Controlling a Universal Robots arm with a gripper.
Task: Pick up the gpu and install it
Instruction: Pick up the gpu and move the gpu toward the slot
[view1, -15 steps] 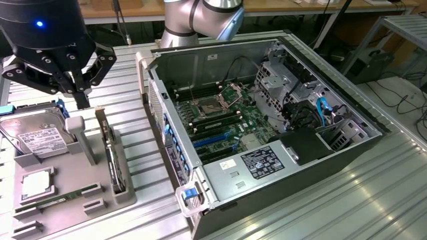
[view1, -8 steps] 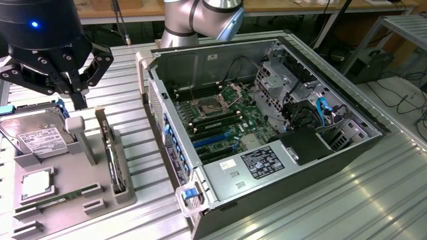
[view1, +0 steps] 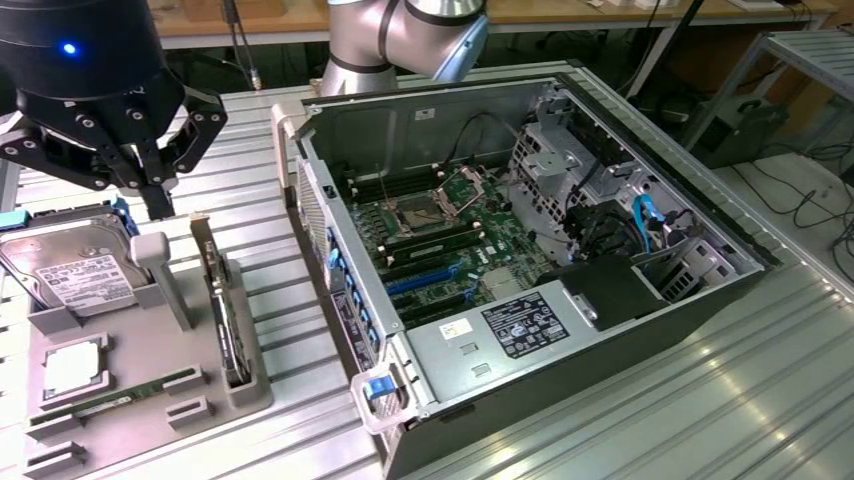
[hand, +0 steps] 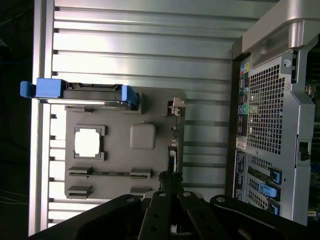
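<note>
In the exterior view, an open computer case (view1: 534, 250) is laid on its side on a ribbed metal table (view1: 747, 400). A grey holder tray (view1: 134, 425) is set at nine o'clock of the case. The gripper (view1: 159, 208) is seen above the tray's twelve o'clock end, fingers pressed together and empty. A hard drive (view1: 67, 265) is propped at the tray's eleven o'clock. The gpu (view1: 222, 300) is stood on edge in the slot along the tray's three o'clock side, apart from the gripper. A processor (view1: 74, 365) and a memory stick (view1: 123, 391) are lodged towards seven o'clock.

The gpu (view1: 224, 305) edgewise in tray (view1: 134, 430), computer case (view1: 400, 125) at exterior view's right
</note>
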